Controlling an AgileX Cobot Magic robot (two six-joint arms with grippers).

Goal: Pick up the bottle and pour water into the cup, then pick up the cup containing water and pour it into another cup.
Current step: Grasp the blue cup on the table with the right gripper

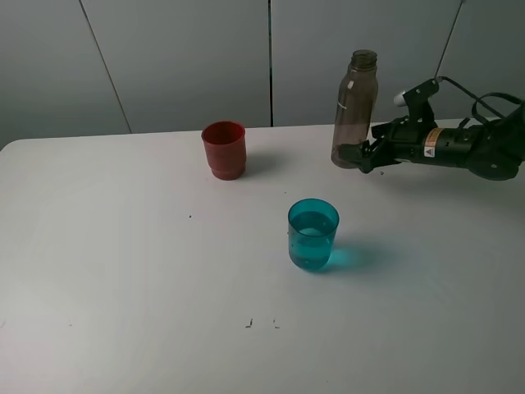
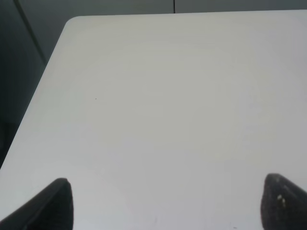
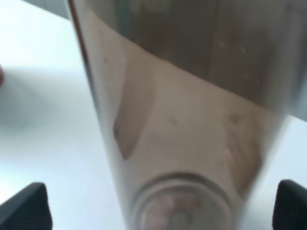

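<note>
The smoky grey-brown bottle stands upright at the back right of the white table. My right gripper is open around the bottle's base. In the right wrist view the bottle fills the space between the fingertips, with a gap on each side. The teal cup holds water and stands in the middle of the table. The red cup stands at the back, left of the bottle. My left gripper is open over bare table and holds nothing. It does not show in the exterior high view.
Grey wall panels rise behind the table's far edge. Small dark specks lie near the front of the table. The left wrist view shows the table's corner and a dark drop beyond its edge.
</note>
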